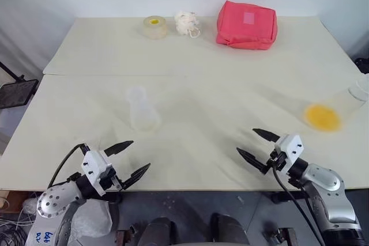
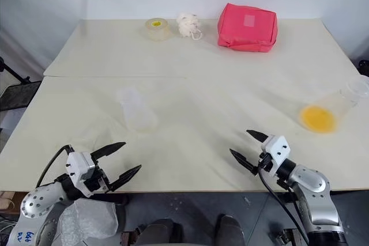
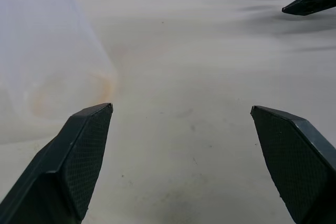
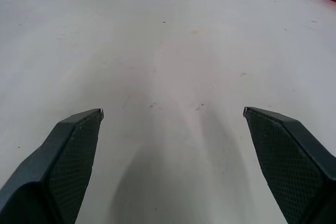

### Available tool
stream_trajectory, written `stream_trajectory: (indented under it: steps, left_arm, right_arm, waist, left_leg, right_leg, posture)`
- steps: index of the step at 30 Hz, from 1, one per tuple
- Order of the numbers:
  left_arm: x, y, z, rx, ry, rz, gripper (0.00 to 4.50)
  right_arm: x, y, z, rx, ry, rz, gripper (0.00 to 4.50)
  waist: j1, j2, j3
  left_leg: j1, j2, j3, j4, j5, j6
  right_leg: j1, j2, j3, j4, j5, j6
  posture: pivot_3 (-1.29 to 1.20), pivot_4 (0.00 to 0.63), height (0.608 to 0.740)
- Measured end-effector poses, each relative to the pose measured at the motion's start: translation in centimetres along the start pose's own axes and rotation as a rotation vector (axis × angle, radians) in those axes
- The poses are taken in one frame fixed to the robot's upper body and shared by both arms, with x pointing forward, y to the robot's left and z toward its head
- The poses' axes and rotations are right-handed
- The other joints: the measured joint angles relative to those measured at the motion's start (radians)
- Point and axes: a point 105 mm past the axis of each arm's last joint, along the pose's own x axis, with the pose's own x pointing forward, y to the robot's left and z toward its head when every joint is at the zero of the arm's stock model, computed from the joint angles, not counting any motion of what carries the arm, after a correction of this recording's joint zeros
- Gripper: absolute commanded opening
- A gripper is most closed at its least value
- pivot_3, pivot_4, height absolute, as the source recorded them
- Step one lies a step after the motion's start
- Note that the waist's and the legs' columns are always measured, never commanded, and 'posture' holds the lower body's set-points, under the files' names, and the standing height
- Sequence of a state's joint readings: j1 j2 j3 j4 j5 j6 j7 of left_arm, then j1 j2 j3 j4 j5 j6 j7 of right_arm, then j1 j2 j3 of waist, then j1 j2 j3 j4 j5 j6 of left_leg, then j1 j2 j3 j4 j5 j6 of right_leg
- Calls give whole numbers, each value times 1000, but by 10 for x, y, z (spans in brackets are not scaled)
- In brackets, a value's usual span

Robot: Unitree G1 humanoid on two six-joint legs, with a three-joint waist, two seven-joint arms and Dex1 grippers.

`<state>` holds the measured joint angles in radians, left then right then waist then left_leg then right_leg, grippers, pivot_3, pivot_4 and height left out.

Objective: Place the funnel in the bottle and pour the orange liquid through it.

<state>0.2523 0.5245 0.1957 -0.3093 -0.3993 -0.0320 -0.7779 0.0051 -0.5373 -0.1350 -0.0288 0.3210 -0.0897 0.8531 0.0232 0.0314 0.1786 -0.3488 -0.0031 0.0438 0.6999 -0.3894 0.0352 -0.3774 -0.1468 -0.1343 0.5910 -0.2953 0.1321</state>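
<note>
The bottle (image 1: pixel 142 111), a small clear flask, stands on the table left of centre, a little beyond my left gripper (image 1: pixel 140 154). That gripper hovers at the table's near edge, open and empty, and the bottle (image 3: pixel 47 51) looms just past one of its fingers in the left wrist view. The orange liquid (image 1: pixel 323 117) pools in the base of a clear flask (image 1: pixel 354 93) at the far right. My right gripper (image 1: pixel 246 140) is open and empty at the near edge, short of that flask. The funnel is hidden or out of view.
Along the back of the table (image 1: pixel 207 90) lie a tape roll (image 1: pixel 154 26), a white crumpled ball (image 1: pixel 187 22) and a red pouch (image 1: pixel 247 24). A black object (image 1: pixel 17 93) sits off the table's left side.
</note>
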Motion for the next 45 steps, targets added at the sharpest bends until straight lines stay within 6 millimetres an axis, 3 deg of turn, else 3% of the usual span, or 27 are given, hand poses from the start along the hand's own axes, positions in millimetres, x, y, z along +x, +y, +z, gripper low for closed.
stream_trajectory:
  steps: [8, 15, 22, 25, 30, 45]
  left_arm:
    - [1, -1, 3, -143, 20, 25, 4500]
    - [-9, 1, 6, -147, 54, 91, 4500]
    - [-43, 29, 35, -17, 30, 193, 4500]
    - [-47, 41, 43, 21, 20, 207, 4500]
    - [-31, 70, 55, 63, -33, 188, 4500]
    - [45, 109, 64, 74, -151, 16, 4500]
  right_arm:
    - [5, -1, 0, -1, -6, 21, 4481]
    - [14, -4, 2, -7, -20, 69, 4481]
    - [27, -4, 16, 21, -89, 177, 4481]
    - [28, 0, 23, 47, -121, 223, 4481]
    - [30, 5, 34, 37, -153, 266, 4481]
    - [28, 12, 50, 21, -178, 222, 4481]
  waist:
    - [0, 0, 0]
    - [-3, -1, 1]
    - [-3, -2, 1]
    - [3, -2, 1]
    - [-1, -2, 1]
    - [0, -4, 1]
  left_leg:
    - [0, 0, 0, 0, 0, 0]
    - [1, 1, 1, 1, 0, 0]
    - [1, 2, 1, 1, 0, -1]
    - [0, 1, -1, 2, 0, -1]
    - [0, 0, -1, 2, 0, -1]
    - [-1, -2, 0, 2, 1, -1]
  right_leg:
    - [0, 0, 0, 0, 0, 0]
    - [0, 1, 1, 0, 0, 0]
    - [0, 1, 1, 0, 0, 0]
    - [1, 1, 1, 0, 0, 0]
    - [0, 1, 1, 1, 0, 0]
    - [-1, 3, -1, 2, 4, 6]
  posture:
    - [0, 150, 740]
    - [0, 150, 740]
    - [0, 150, 740]
    - [0, 150, 740]
    - [0, 150, 740]
    - [0, 150, 740]
